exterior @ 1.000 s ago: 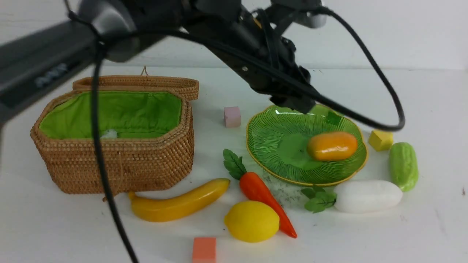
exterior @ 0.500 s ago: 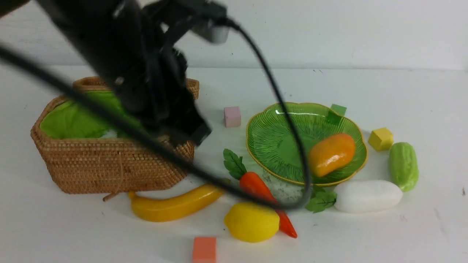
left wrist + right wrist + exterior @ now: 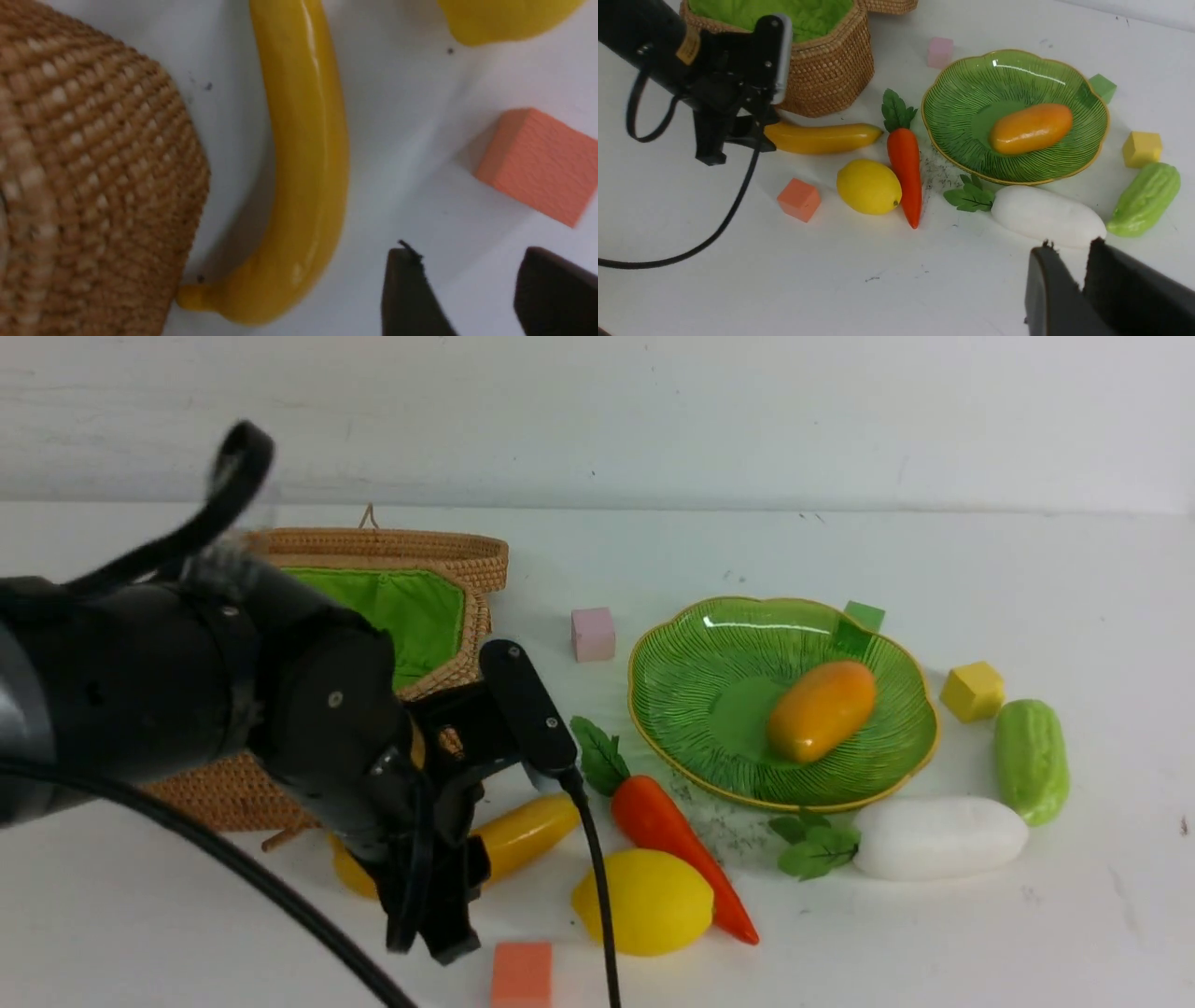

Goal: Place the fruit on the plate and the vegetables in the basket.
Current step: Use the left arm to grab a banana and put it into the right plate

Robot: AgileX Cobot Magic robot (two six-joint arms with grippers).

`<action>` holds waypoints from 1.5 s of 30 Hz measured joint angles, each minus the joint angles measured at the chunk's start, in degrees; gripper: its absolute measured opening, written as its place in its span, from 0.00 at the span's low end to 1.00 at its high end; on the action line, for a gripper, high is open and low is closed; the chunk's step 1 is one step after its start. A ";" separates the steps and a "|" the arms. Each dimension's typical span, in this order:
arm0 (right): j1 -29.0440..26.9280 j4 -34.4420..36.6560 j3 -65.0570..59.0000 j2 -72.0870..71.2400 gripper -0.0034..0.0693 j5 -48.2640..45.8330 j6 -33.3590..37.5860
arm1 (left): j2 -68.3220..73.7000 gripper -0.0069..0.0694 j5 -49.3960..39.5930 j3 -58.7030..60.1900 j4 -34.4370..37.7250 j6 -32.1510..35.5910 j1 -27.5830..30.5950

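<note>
The orange-yellow mango (image 3: 822,709) lies in the green plate (image 3: 691,644). The banana (image 3: 523,831) lies on the table in front of the wicker basket (image 3: 485,616), with the lemon (image 3: 642,901) and the carrot (image 3: 672,835) to its right. The white radish (image 3: 938,837) and the cucumber (image 3: 1030,761) lie right of the plate. My left gripper (image 3: 439,915) hangs low beside the banana (image 3: 308,140). It is open, with bare table between its fingers (image 3: 406,289). My right gripper (image 3: 1071,245) holds nothing, its jaws almost together, high above the table.
Foam cubes lie about: pink (image 3: 593,635) behind the carrot, green (image 3: 864,616) behind the plate, yellow (image 3: 971,693) by the cucumber, orange (image 3: 521,975) at the front near the left gripper. The basket lid stands open at the back. The left arm's cable trails over the table.
My left arm has swung from above the plate, past the basket, down to the banana, and its jaws have opened. The mango has turned in the plate. The right gripper is unchanged.
</note>
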State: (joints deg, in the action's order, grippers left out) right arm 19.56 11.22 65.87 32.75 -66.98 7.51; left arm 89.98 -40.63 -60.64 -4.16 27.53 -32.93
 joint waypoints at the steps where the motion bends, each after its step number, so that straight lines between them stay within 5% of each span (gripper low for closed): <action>1: 0.00 0.04 0.00 0.00 0.23 -0.07 0.00 | 0.80 0.62 1.10 0.00 -0.74 0.00 0.00; 5: 0.00 0.29 0.00 0.00 0.23 -0.44 0.00 | 4.80 0.73 3.78 0.00 -2.51 0.13 0.00; 31: 0.00 2.09 0.00 0.00 0.23 -4.70 0.04 | 12.82 0.69 12.97 0.00 -8.12 -3.50 2.99; 39: 0.00 2.53 0.00 0.00 0.23 -4.77 0.04 | 14.93 0.50 13.28 -0.09 -7.18 -3.44 2.93; 45: 0.00 2.76 0.00 0.00 0.23 -4.77 0.04 | 14.20 0.50 12.86 -0.21 -7.18 -3.31 2.81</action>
State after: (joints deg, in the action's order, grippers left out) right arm 19.56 13.98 65.87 32.75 -71.76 7.55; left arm 104.18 -27.77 -60.85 -11.34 24.22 -30.12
